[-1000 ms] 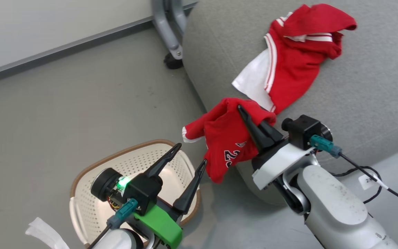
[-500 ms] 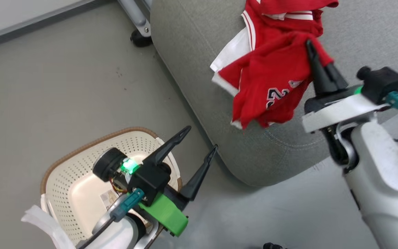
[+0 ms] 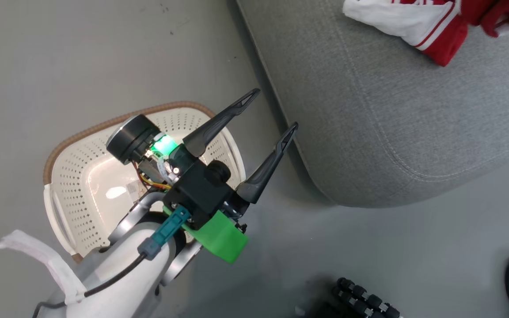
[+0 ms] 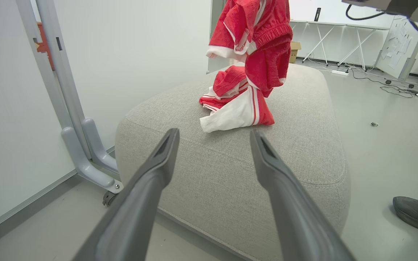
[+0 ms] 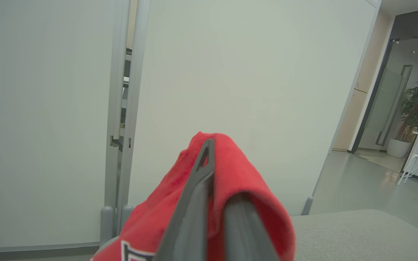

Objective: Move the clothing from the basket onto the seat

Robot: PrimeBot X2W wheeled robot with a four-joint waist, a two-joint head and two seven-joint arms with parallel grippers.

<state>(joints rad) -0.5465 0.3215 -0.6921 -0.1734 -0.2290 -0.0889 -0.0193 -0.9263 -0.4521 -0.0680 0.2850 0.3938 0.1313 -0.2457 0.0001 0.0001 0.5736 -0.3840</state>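
Left gripper [image 3: 276,108]: fingers spread wide apart, nothing between them; poised above the floor between basket and seat, tips aimed toward 1 o'clock in the head view.
Basket [image 3: 73,185]: on the floor at 8 o'clock from the left gripper's tips; partly covered by the left wrist; bare bottom and sticker [image 3: 131,189] on show.
Seat [image 3: 369,123]: grey cushion, at 2 o'clock from the left gripper in the head view; dead ahead at 12 o'clock in the left wrist view.
Striped garment [image 4: 238,114]: lying crumpled on the seat top, white panel toward the left gripper.
Right gripper [image 5: 216,170]: fingers pressed together, clamped on the lettered garment [image 4: 263,54], which hangs at 12 o'clock above the striped garment; contact between the two cannot be told.
Shoe [image 4: 417,214]: dark, a person's, on the floor at 4 o'clock from the seat.
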